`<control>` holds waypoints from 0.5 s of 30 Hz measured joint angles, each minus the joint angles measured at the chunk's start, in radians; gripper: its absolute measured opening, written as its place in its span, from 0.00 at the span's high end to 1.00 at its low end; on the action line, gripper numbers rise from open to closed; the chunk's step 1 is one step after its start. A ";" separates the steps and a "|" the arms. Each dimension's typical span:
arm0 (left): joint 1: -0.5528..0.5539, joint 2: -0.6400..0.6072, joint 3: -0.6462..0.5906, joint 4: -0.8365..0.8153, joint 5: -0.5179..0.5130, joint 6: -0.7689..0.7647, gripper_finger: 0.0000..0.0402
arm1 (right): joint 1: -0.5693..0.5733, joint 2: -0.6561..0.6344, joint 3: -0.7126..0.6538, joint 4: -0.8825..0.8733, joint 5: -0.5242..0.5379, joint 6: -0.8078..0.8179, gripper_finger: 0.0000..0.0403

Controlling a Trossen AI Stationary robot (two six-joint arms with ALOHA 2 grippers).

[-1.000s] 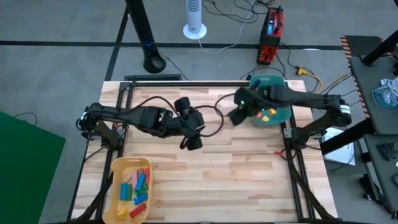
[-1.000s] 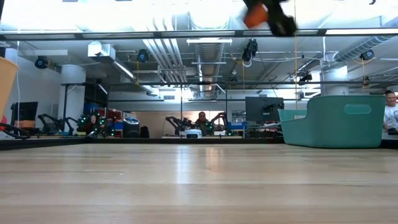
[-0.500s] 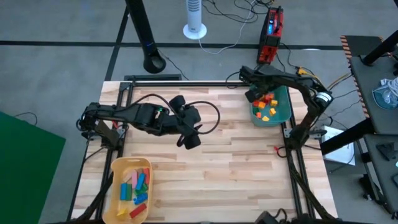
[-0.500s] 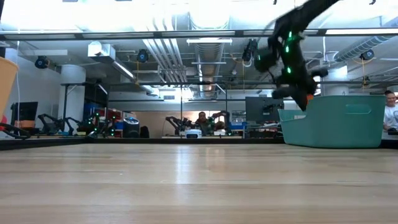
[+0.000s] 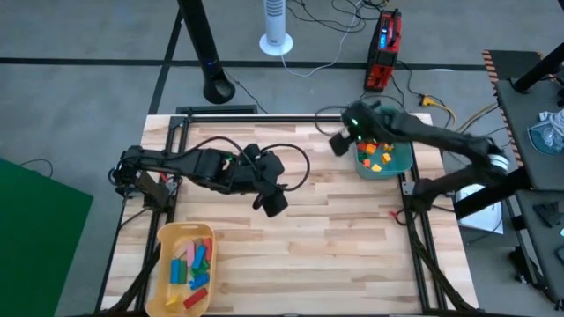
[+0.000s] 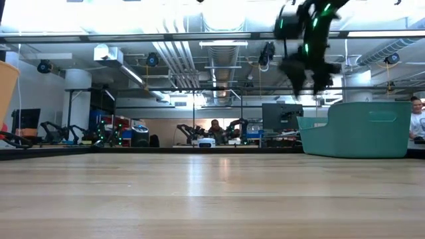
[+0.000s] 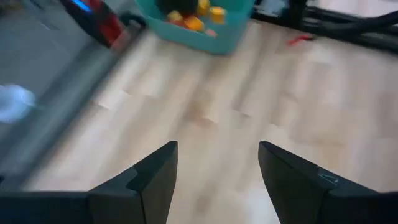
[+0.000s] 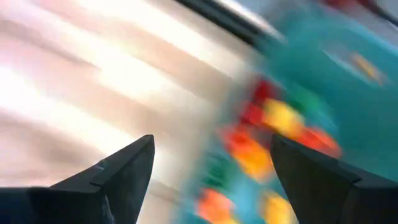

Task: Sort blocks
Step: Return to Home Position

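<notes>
Ok so sorting looks pretty far along, maybe even done. One pile of blocks (image 5: 379, 157) sits in the teal bin (image 5: 408, 158) at the far right corner of the worktop (image 5: 335, 238): red, yellow and orange ones mostly, with a bit of green in there going by the right wrist view. The other pile of blocks (image 5: 194, 262) lies in the yellow tray (image 5: 158, 273) at the near left corner: pink, green, blue, plus a red and something yellowish. I don't spot any loose ones on the bare wood in between.

The right arm (image 5: 432, 136) reaches in from its side. The right jaws hang above the wood just beside the bin's inner edge, spread apart with nothing in them. The left arm (image 5: 194, 165) stretches along the middle of the worktop, left jaws apart and empty too, well away from both containers.

My guess: nothing is being carried, so this is parking, not picking. Whether the tray's leftovers are meant to stay there, I can't tell.
</notes>
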 joint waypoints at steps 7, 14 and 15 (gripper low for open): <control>-0.019 -0.024 -0.010 0.041 0.038 0.035 0.48 | 0.314 -0.291 -0.166 0.540 0.054 -0.076 0.24; -0.036 -0.219 -0.188 0.233 0.017 0.203 0.48 | 0.479 -0.499 -0.397 1.015 0.069 -0.301 0.28; -0.035 -0.265 -0.242 0.299 0.017 0.229 0.48 | 0.477 -0.522 -0.429 1.026 0.042 -0.301 0.28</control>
